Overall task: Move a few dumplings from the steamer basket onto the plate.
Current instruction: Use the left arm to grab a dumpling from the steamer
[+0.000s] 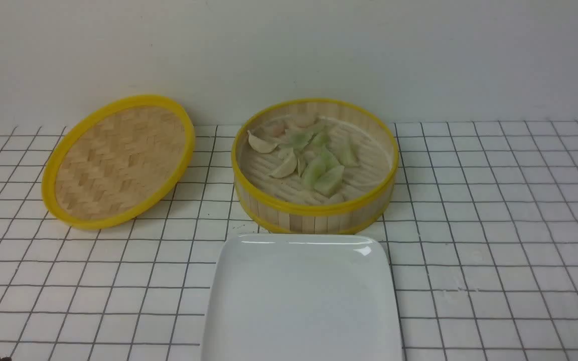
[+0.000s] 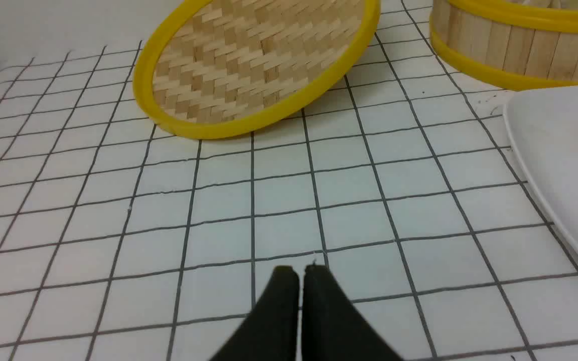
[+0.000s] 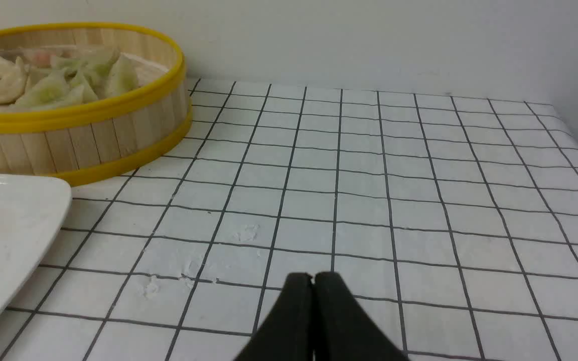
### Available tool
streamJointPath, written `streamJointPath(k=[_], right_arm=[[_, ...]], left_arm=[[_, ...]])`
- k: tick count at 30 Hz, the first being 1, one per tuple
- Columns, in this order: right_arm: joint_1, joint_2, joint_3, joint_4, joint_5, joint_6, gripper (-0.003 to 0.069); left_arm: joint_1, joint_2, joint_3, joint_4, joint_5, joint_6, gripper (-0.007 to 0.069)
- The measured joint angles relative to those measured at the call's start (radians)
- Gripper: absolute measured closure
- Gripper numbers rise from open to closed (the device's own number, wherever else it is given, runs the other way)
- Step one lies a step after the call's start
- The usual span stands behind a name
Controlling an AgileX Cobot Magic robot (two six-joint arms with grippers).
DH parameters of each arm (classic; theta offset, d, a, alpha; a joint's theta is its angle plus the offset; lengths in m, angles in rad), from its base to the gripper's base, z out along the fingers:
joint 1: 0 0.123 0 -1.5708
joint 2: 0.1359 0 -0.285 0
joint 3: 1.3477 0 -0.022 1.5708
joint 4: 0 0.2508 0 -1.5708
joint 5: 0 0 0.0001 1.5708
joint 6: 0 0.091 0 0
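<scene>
The round bamboo steamer basket (image 1: 315, 213) with yellow rims stands at the table's middle back, uncovered. Several dumplings (image 1: 319, 165) lie on its slatted floor, some beige-white, some pale green; they also show in the right wrist view as dumplings (image 3: 48, 85) inside the steamer basket (image 3: 83, 140). The glossy white plate (image 1: 301, 301) sits bare just in front of the basket. My left gripper (image 2: 300, 271) is shut and empty, low over the cloth left of the plate (image 2: 565, 165). On the other side, the right gripper (image 3: 313, 276) is shut on nothing, right of the plate (image 3: 8, 225).
The flat woven-bamboo lid (image 1: 118, 160) with a yellow rim lies tilted to the basket's left, its far edge raised; it fills the far part of the left wrist view as lid (image 2: 254, 65). A white cloth with a black grid (image 1: 494, 225) covers the table. A white wall stands behind.
</scene>
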Motion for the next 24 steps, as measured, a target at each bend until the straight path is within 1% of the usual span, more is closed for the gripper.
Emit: streamJointPath(k=[9,13,24], right_arm=[[0.0,0.0,0.0,0.0,0.0,0.0,0.0673],[0.0,0.0,0.0,0.0,0.0,0.0,0.0673],[0.0,0.0,0.0,0.0,0.0,0.0,0.0673]], left_arm=[[0.0,0.0,0.0,0.001,0.0,0.002,0.0631],[0.0,0.0,0.0,0.043,0.0,0.007,0.0631],[0.0,0.0,0.0,0.051,0.0,0.009,0.0631]])
